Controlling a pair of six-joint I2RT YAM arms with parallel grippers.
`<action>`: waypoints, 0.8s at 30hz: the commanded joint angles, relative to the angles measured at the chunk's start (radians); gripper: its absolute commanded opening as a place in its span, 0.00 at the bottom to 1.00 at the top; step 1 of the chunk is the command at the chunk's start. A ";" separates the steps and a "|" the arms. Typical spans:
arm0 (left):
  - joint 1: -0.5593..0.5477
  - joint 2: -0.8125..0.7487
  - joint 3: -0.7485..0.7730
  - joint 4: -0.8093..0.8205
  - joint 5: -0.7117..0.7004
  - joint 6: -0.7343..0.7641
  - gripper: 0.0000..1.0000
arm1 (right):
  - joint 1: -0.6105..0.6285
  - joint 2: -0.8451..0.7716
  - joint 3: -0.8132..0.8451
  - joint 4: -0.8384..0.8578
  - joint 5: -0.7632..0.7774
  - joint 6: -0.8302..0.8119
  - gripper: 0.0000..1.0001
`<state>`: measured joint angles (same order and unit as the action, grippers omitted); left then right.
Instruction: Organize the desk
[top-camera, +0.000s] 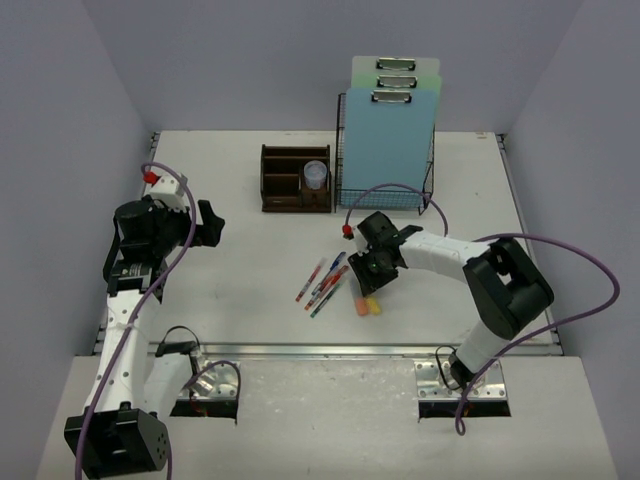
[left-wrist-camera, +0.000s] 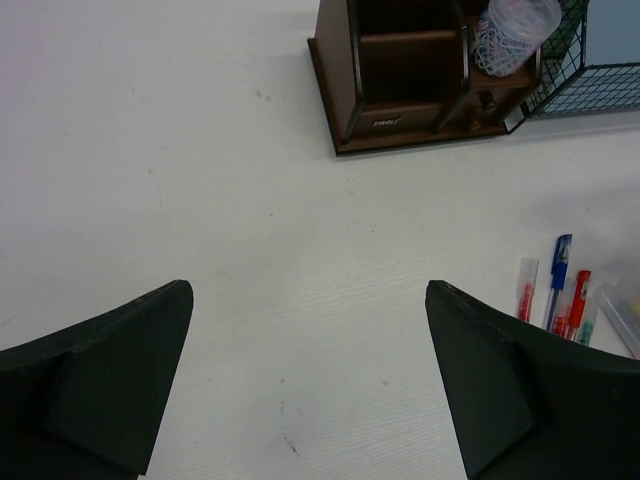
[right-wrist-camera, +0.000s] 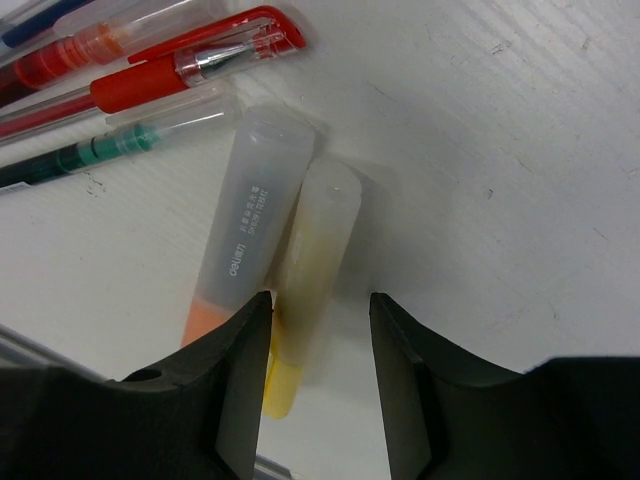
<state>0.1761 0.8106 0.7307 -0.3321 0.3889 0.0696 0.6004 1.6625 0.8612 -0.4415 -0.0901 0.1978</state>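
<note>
The white desk (top-camera: 240, 260) holds a loose bunch of pens (top-camera: 325, 280) at its middle, with an orange highlighter (top-camera: 360, 308) and a yellow highlighter (top-camera: 373, 306) just right of them. My right gripper (top-camera: 362, 285) hangs low over both highlighters. In the right wrist view the gripper (right-wrist-camera: 320, 300) stands open astride the yellow highlighter (right-wrist-camera: 315, 250): one finger touches its side and the other stands apart. The orange highlighter (right-wrist-camera: 250, 200) lies outside the jaws. My left gripper (top-camera: 212, 225) is wide open over bare desk (left-wrist-camera: 200, 150), holding nothing (left-wrist-camera: 308, 290).
A dark-brown wooden organizer (top-camera: 295, 180) stands at the back with a clear cup (top-camera: 315, 175) in it. Right of it a black wire rack (top-camera: 385, 190) holds upright blue and green clipboards (top-camera: 392, 120). Red (right-wrist-camera: 190, 65) and green (right-wrist-camera: 100, 155) pens lie close to the highlighters.
</note>
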 joint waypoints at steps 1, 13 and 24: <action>-0.006 -0.001 -0.004 0.053 0.004 -0.013 1.00 | 0.009 0.024 0.019 0.055 0.015 0.034 0.45; -0.006 -0.019 0.027 0.070 0.071 0.067 1.00 | -0.022 -0.107 0.093 -0.061 -0.067 -0.006 0.00; -0.270 0.011 0.102 0.038 0.324 0.587 0.99 | -0.071 -0.242 0.265 -0.130 -0.339 0.149 0.00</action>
<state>0.0856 0.8194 0.7790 -0.2933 0.6226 0.3498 0.5315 1.4103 1.1090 -0.5499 -0.2807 0.2437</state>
